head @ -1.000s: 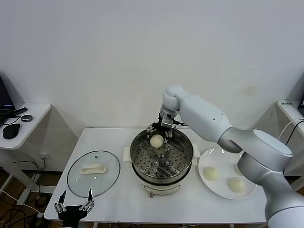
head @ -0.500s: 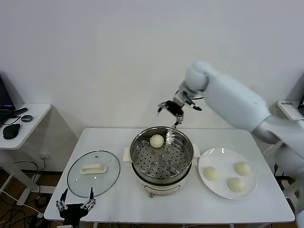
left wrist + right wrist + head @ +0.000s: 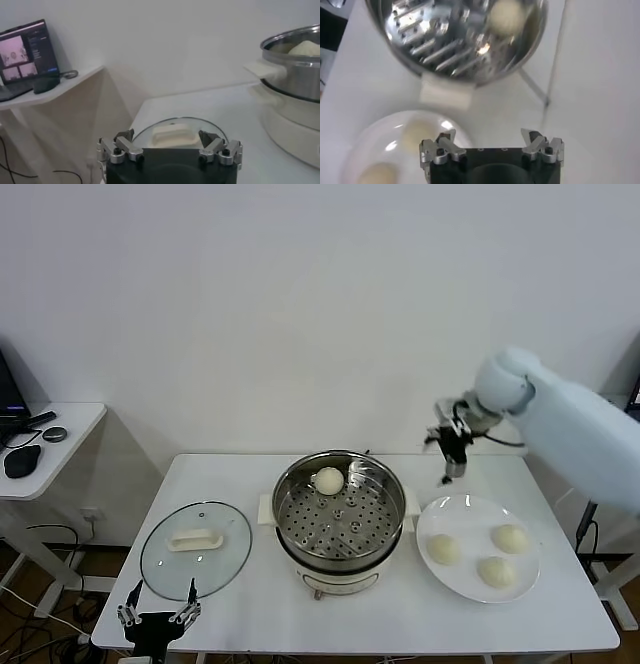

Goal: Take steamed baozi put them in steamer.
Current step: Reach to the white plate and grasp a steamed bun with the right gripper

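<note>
the right pincer, jaws wide and empty, hangs above the flat white round plate; descend squarely over one smooth cream-white bun, closing gently before carrying it to the shiny steel steamer pot. left pincer waits wide beside the desk.

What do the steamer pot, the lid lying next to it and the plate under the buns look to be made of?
Steamer: polished stainless steel, mirror-like, perforated tray; cream base, probably plastic.
Lid: clear glass, the table showing through, with a metal-looking rim and a white handle, likely plastic.
Plate: glossy white, ceramic or melamine; cannot tell which.
</note>
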`<action>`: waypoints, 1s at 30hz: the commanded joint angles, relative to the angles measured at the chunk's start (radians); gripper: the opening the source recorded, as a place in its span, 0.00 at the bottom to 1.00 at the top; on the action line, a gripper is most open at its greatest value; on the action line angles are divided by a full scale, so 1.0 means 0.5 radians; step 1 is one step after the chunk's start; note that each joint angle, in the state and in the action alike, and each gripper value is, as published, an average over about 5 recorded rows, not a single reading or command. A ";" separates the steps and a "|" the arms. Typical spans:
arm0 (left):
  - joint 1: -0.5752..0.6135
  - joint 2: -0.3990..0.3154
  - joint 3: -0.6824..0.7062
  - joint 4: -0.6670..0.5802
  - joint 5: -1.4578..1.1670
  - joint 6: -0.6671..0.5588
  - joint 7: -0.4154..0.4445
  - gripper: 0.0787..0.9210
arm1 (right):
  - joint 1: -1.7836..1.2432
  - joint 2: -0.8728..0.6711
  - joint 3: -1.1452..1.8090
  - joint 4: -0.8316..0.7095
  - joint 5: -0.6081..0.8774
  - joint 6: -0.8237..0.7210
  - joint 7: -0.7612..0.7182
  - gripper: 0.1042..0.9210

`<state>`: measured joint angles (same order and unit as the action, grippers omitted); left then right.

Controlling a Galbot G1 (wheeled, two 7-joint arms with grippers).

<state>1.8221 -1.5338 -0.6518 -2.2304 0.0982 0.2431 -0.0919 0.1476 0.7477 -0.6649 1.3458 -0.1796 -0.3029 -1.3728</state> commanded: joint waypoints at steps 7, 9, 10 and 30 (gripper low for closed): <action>0.015 -0.010 0.004 0.034 0.010 0.001 -0.002 0.88 | -0.628 -0.092 0.244 0.145 -0.385 -0.277 0.012 0.88; 0.018 -0.011 0.004 0.038 0.010 0.001 -0.003 0.88 | -0.654 -0.091 0.261 0.144 -0.379 -0.276 0.002 0.88; 0.020 -0.011 0.004 0.039 0.010 0.000 -0.003 0.88 | -0.667 -0.094 0.269 0.147 -0.379 -0.276 0.000 0.88; 0.034 -0.018 0.014 0.042 0.026 -0.002 -0.004 0.88 | -0.924 -0.022 0.423 0.093 -0.406 -0.320 0.175 0.88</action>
<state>1.8394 -1.5435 -0.6446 -2.2107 0.1110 0.2424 -0.0938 -0.2585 0.7264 -0.4782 1.3958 -0.3676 -0.4514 -1.3209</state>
